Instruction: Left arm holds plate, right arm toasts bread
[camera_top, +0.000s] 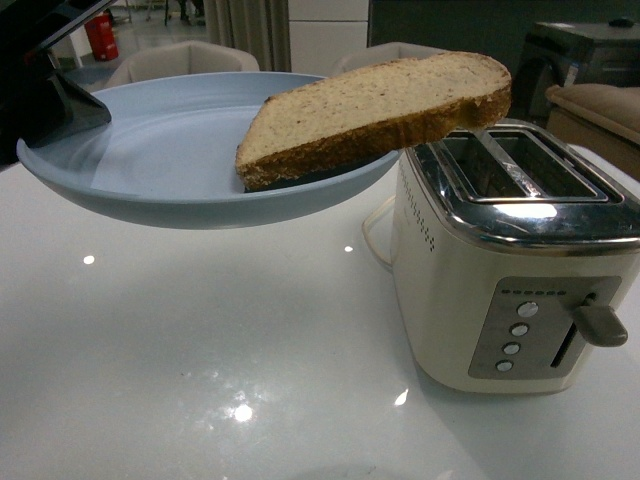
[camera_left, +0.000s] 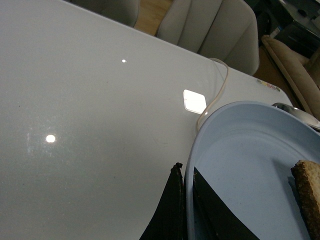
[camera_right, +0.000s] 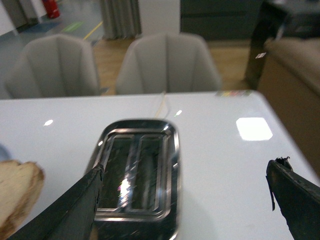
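- Bread (camera_top: 380, 110) lies on the plate (camera_top: 150, 150). Its squarer end sits in the well and its rounded end juts past the rim, beside the toaster (camera_top: 500, 260). It does not touch the chrome top.
- Left gripper (camera_left: 186, 175) is clamped on the plate's rim, one finger inside the well and one outside. It holds the plate clear of the table (camera_top: 200, 350).
- Right gripper (camera_right: 186, 172) is held up short of the toaster with its fingers spread wide and nothing between them. In the right wrist view the bread shows off to one side.
- By my judgement the slice is not yet taken, so the toasting has hardly begun.
- What could go wrong:
- The slice rests across the rim with much of it unsupported. A jolt or a tip of the plate could slide it onto the toaster top or the table.
- The plate is pinched at one edge only. If the right gripper presses down while taking the bread, it would lever the plate in that pinch, and the plate could twist or slip.
- The bread looks soft. A hard squeeze could crush or tear it, and a bite on the overhanging tip alone could break a piece off.
- The slice lies flat while the slots (camera_top: 520, 165) open upward. Unless it is turned on edge and lined up with one slot, it would likely catch on the chrome lip.
- The plate's rim is close to the toaster, so a careless swing could knock the two together.
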